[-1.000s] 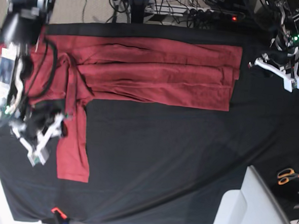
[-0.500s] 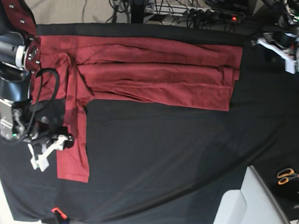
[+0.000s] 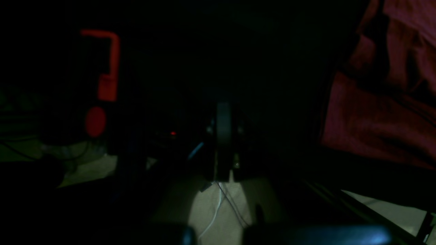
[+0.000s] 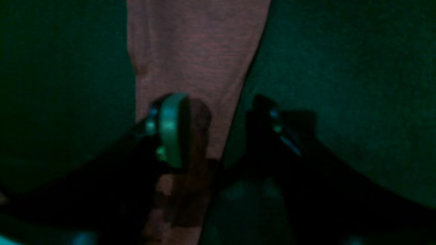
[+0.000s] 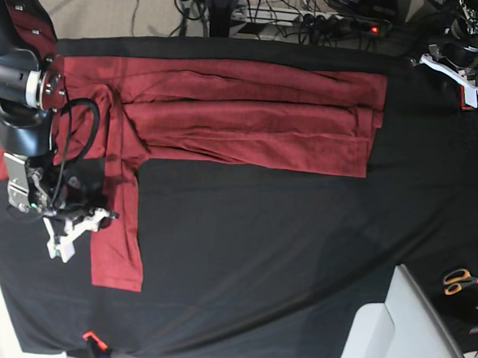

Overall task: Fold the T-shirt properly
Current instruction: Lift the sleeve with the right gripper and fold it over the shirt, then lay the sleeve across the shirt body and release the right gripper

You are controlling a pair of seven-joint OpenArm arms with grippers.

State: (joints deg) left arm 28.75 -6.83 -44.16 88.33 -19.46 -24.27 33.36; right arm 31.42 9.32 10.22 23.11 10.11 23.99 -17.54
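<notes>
Overhead, we find the T-shirt point(image 5: 251, 115) lying on the black cloth point(image 5: 299, 256), one sleeve hanging toward the right gripper point(image 5: 80, 228). Right wrist: jaws apart, straddling the sleeve edge, presumably to grasp. Left gripper point(image 5: 456, 75) clenched, parked aside.

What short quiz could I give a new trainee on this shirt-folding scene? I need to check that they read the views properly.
1. True or false: the T-shirt lies folded into a long band across the black table cloth, with one sleeve hanging toward the near edge.
2. Which claw is down at that sleeve: A) left claw, B) right claw?
3. Fill in: in the right wrist view, one finger sits on the ___ fabric, the other over the black cloth.

Key: 1 true; 2 B; 3 red.
</notes>
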